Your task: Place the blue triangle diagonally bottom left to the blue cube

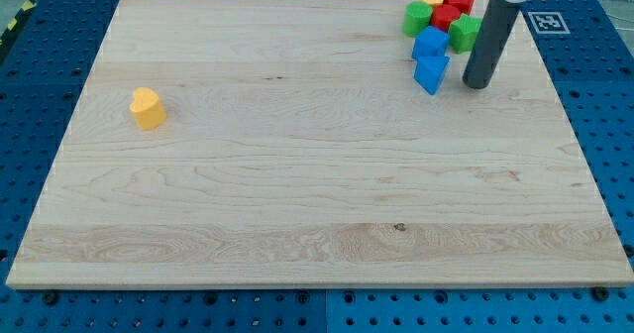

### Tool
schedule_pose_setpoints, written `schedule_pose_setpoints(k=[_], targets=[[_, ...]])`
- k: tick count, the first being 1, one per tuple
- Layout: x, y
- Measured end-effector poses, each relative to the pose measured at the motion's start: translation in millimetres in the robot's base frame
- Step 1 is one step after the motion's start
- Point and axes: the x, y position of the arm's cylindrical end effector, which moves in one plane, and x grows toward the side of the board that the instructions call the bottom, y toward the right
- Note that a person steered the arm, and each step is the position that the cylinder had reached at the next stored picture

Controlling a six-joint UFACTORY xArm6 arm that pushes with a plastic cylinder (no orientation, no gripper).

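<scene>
Tip: my tip (476,83) at 3 o'clock of blue triangle (430,73).
End effector: bare rod, holding nothing.
Risk: push may drag blue cube (430,44), touching triangle's 12 o'clock.

No readable text, numbers or brands appear. The only sign is a black-and-white square marker (548,22) on the blue pegboard (594,65), at one o'clock from my tip (476,83).

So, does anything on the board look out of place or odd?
One thing: the yellow block sits alone near the view's left edge of the board, far from the cluster at the top right. There, my tip stands just right of the blue triangle, below the blue cube. Nothing looks damaged.
</scene>
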Motion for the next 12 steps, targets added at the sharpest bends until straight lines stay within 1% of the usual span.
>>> schedule_pose_setpoints(k=[2, 3, 5, 6, 8, 9, 12], targets=[[-15, -3], [-15, -20], [-15, -29], [-15, -53], [-15, -63], [-15, -86], [-15, -101]])
